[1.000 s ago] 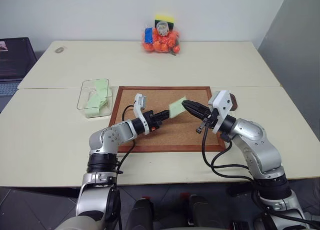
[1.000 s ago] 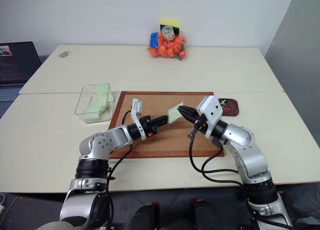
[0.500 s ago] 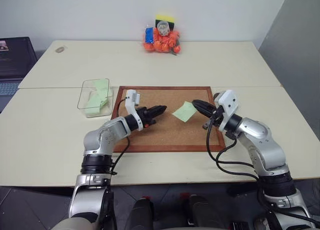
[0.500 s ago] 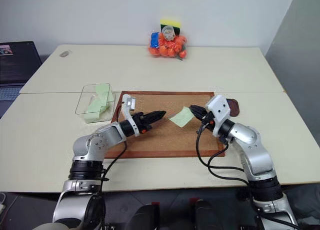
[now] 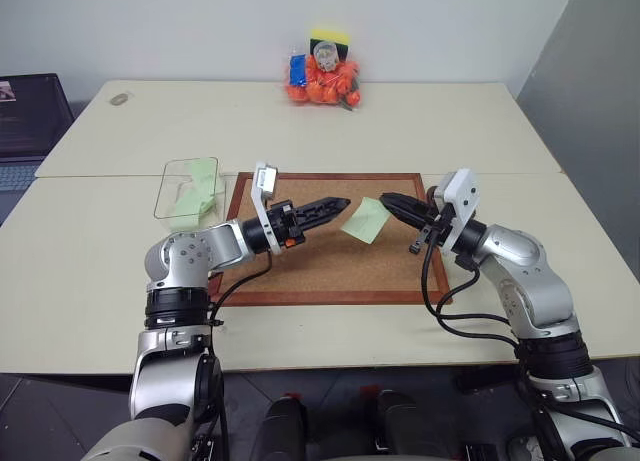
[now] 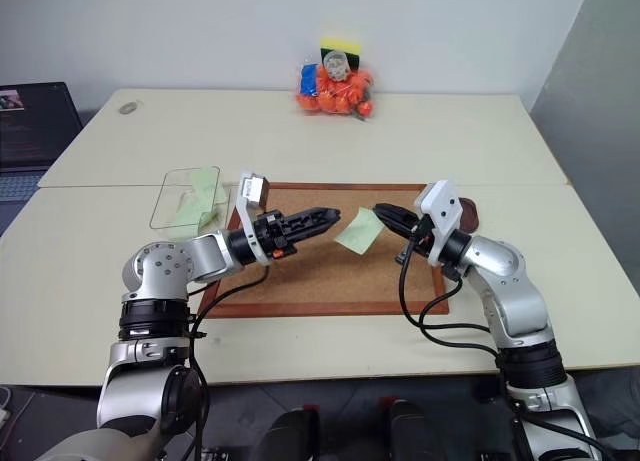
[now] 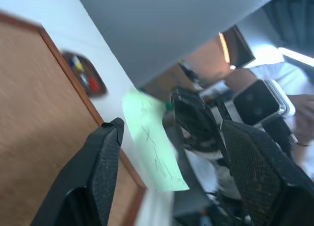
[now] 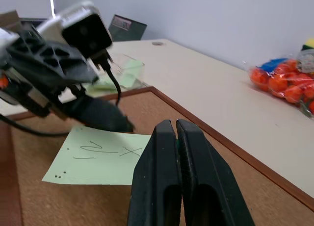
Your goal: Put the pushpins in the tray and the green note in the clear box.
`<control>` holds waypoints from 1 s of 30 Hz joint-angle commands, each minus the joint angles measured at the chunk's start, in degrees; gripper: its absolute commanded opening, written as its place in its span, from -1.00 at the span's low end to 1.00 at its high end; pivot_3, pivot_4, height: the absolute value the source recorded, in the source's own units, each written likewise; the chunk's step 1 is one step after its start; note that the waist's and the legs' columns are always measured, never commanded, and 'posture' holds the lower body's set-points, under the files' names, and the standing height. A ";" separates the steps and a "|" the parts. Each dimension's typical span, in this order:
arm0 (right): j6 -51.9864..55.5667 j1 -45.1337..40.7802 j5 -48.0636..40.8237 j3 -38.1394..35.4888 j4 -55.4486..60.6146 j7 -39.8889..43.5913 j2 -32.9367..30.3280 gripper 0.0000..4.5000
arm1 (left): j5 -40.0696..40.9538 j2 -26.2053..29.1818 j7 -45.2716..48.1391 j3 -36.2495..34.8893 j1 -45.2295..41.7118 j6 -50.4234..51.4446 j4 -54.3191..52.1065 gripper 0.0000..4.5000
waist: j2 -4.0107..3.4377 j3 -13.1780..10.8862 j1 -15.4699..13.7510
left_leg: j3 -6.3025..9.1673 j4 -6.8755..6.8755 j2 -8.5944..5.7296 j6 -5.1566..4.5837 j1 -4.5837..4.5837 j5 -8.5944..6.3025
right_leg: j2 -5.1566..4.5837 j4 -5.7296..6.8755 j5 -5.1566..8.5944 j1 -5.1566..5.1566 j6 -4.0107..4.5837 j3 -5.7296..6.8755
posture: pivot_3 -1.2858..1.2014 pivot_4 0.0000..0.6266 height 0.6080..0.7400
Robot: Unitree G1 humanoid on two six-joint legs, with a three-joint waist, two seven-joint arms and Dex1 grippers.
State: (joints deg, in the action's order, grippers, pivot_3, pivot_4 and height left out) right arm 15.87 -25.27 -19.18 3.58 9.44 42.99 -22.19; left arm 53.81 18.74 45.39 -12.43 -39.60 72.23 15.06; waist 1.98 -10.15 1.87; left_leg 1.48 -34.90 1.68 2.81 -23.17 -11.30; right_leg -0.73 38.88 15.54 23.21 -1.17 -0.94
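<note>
Now the right end effector (image 5: 390,200) is pinched shut on the green note (image 5: 364,221). Nearby, the left end effector (image 5: 338,203) is open and holds nothing.

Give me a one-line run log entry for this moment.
left hand: open | right hand: shut on green note | note above corkboard

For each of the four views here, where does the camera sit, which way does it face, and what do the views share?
Left eye, right eye: head cameras looking forward and down at the corkboard, showing both arms.
Left wrist: looks along the open left gripper towards the green note, the right gripper and the tray.
Right wrist: looks along the shut right gripper towards the note, left gripper and clear box.
All four share the note.
</note>
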 commanded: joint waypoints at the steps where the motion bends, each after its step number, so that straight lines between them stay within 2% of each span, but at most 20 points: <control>1: 1.49 -0.42 -2.42 -0.27 4.75 -0.03 0.48 -1.00 | 0.89 0.78 1.55 2.10 0.54 2.20 -2.87 0.47 | 0.00 0.00 -0.01 | 0.00 0.00 0.00 0.00 0.00 0.00 | 0.00 0.00 0.00 0.00 0.00 -0.01 | 0.03 -0.52 1.00; 10: 4.96 1.06 -3.63 1.08 8.68 -1.06 1.33 -1.00 | 0.61 -2.62 -0.65 1.75 0.19 -0.53 -3.38 0.47 | 0.00 0.00 -0.10 | 0.00 0.00 0.00 0.00 0.00 0.00 | -0.01 0.00 0.00 0.00 0.00 -0.01 | 0.03 -0.52 1.00; 13: 4.73 1.65 -3.03 1.70 8.44 -1.16 1.58 -1.00 | 0.84 -3.39 -0.82 1.86 0.67 -0.99 -4.33 0.29 | 0.00 0.00 -0.07 | 0.00 0.00 0.00 0.00 0.00 0.00 | -0.02 0.00 0.00 0.00 0.00 -0.02 | 0.03 -0.52 1.00; 19: 4.42 1.47 -2.93 1.80 7.99 -1.62 1.53 -1.00 | -0.28 -2.47 -0.14 3.28 2.49 -1.63 -6.32 -0.25 | 0.00 0.00 -0.03 | 0.00 0.01 0.01 0.00 0.01 0.00 | -0.01 0.00 0.00 0.00 0.00 -0.02 | 0.03 -0.52 1.00; 21: 4.30 1.52 -2.80 1.81 7.89 -1.71 1.47 -1.00 | -0.04 -2.66 -0.66 3.07 2.90 -1.77 -6.48 -0.50 | 0.00 0.00 -0.03 | -0.02 0.00 -0.01 0.00 0.01 0.00 | -0.01 0.00 0.00 0.00 0.00 -0.04 | 0.03 -0.52 1.00; 22: 4.26 1.54 -2.75 1.82 7.86 -1.74 1.45 -1.00 | 0.03 -2.67 -0.78 3.07 3.00 -1.88 -6.53 -0.52 | 0.00 0.00 -0.06 | -0.02 0.00 -0.01 0.00 0.01 0.00 | -0.02 0.00 0.00 0.00 0.00 -0.04 | 0.03 -0.52 1.00; 27: 4.31 1.68 -2.83 1.74 7.97 -1.74 1.18 -1.00 | -0.42 -2.32 -0.68 3.28 3.41 -2.59 -6.42 -0.99 | 0.00 0.00 -0.04 | -0.01 0.00 -0.01 0.00 0.01 0.00 | -0.02 0.00 0.00 0.00 0.00 -0.03 | 0.03 -0.52 1.00; 30: 4.46 1.50 -2.96 1.62 8.04 -1.70 1.05 -1.00 | -0.75 -2.39 -0.92 3.13 3.40 -3.10 -6.18 -0.99 | 0.00 0.00 -0.04 | -0.01 0.00 -0.01 0.00 0.01 0.00 | -0.02 0.00 0.00 0.00 0.00 -0.02 | 0.03 -0.52 1.00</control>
State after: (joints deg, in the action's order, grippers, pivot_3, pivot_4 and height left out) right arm 20.80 -23.32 -21.50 5.78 15.67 41.21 -21.07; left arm 53.18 16.11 44.42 -9.30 -36.27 70.27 10.03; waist 1.98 -10.15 1.83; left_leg 1.47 -34.90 1.67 2.81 -23.17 -11.30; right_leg -0.75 38.87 15.54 23.21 -1.17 -0.97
